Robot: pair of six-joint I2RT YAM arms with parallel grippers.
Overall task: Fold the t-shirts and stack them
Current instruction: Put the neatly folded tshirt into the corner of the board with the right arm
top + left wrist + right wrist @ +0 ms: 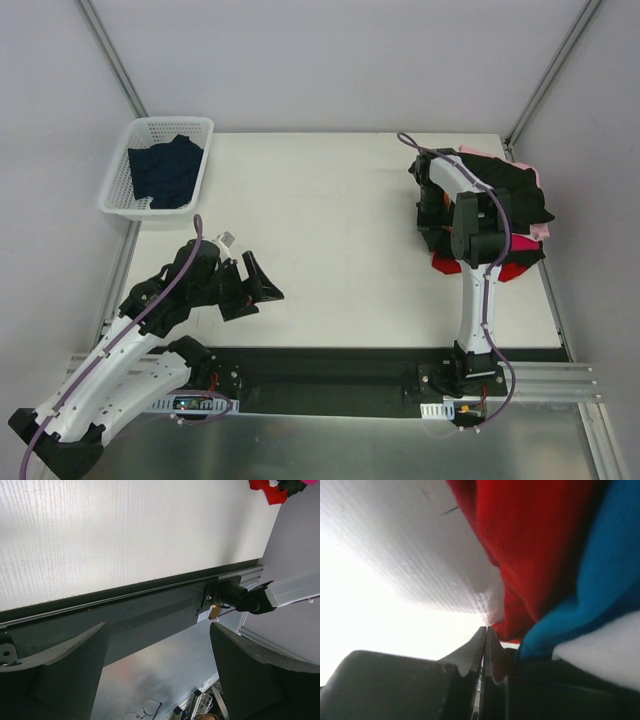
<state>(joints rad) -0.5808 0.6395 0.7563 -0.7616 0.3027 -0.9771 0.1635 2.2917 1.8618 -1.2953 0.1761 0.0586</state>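
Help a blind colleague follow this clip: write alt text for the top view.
The right arm reaches into a pile of black, pink and red shirts at the far right of the table. The left claw hangs open at near left; a white basket at far left holds a navy shirt.

Soft, even light falls from above; the white rectangular counter (330, 230) is bright, with only faint shadows on it. The right wrist view burns out to glare at lower left, and the close red cloth t-shirt (535, 545) is blurred. The left wrist view is sharp.
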